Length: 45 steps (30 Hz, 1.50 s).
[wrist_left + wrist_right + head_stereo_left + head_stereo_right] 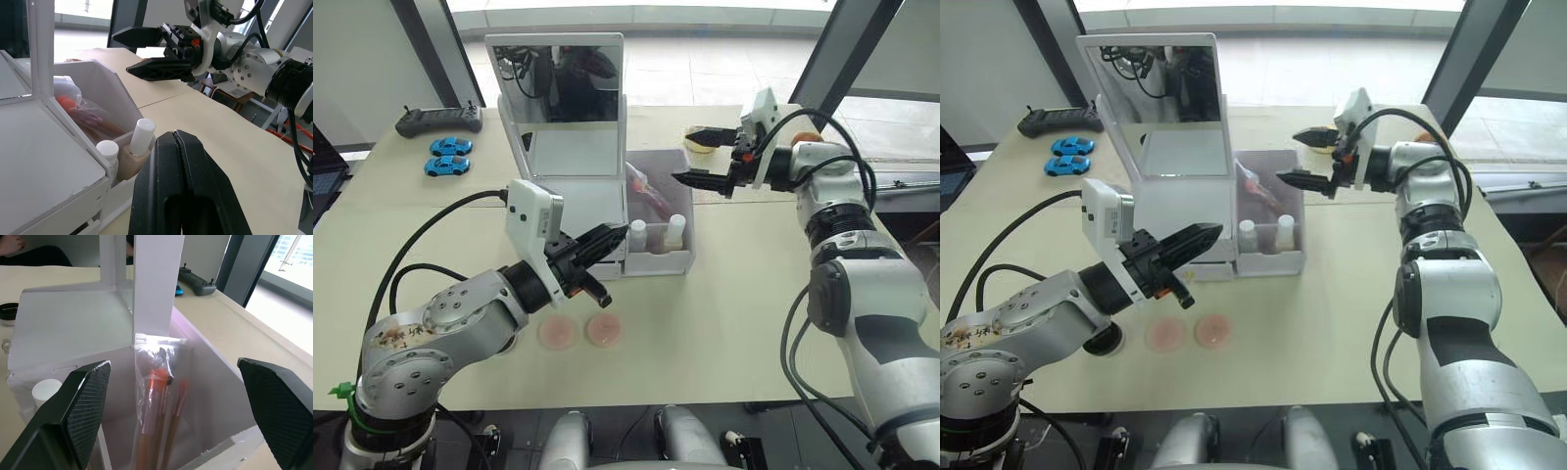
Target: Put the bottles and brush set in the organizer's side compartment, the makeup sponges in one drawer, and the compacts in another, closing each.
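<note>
The white organizer (576, 191) stands mid-table with its mirror (558, 78) upright. Its side compartment (685, 262) holds the brush set (159, 396), a short white bottle (637, 233) and a peach bottle (675, 230). My right gripper (697, 155) hangs open above that bin's far right corner, holding nothing. In front of the drawer section, my left gripper (615, 233) is shut and empty, and it hides the drawer fronts. Two pink makeup sponges (558, 333) (604, 329) lie on the table below it. One black compact (7, 313) shows at the edge of the right wrist view.
A black remote (438, 119) and two blue toy cars (448, 155) lie at the far left of the table. A round tan object (702, 143) sits behind my right gripper. The table's front edge (636, 401) runs just beyond the sponges.
</note>
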Each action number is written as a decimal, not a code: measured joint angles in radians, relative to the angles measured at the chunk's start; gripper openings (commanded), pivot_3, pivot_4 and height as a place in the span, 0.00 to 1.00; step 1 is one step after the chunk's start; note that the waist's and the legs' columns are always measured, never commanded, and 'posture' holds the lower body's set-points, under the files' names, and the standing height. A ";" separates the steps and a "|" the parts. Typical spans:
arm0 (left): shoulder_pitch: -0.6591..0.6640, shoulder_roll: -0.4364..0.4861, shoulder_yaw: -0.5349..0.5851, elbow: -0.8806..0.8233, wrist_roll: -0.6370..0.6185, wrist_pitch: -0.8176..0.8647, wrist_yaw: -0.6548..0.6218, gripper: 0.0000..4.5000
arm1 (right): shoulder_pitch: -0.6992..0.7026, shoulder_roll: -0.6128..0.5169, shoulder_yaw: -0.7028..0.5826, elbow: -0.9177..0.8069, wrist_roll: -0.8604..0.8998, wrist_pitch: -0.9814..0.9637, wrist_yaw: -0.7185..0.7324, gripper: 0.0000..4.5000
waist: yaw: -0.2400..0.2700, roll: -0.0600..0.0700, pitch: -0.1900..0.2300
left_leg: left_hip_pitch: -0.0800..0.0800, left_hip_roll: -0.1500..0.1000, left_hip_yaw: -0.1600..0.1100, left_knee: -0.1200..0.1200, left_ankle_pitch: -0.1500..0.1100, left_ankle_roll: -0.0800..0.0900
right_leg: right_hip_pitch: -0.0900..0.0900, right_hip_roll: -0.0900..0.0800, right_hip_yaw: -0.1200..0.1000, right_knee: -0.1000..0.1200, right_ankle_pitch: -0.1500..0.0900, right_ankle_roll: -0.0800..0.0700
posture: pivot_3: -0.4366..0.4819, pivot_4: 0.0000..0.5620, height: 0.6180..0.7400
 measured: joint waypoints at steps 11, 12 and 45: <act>-0.017 -0.001 -0.009 0.023 0.033 0.000 -0.023 0.00 | 0.097 0.065 0.155 -0.329 -0.091 0.067 -0.156 0.41 | 0.003 0.000 0.000 | 0.000 0.000 0.000 0.000 0.001 -0.001 | -0.001 0.000 0.000 0.001 0.000 0.000 | 0.48 0.27 1.00; -0.019 -0.002 -0.010 0.023 0.036 0.000 -0.024 0.00 | 0.102 0.074 0.167 -0.331 -0.098 0.067 -0.160 0.33 | 0.004 0.000 0.000 | 0.000 0.000 0.000 0.000 0.001 -0.001 | 0.000 0.000 0.000 0.001 0.000 0.000 | 0.48 0.27 1.00; -0.028 -0.012 -0.015 0.022 0.066 0.000 0.016 0.00 | -0.044 0.153 0.275 -0.001 -0.261 -0.056 -0.319 0.00 | 0.003 0.000 0.000 | 0.000 -0.001 -0.001 0.000 0.001 -0.002 | -0.001 -0.001 -0.001 0.001 0.000 0.000 | 0.48 0.27 1.00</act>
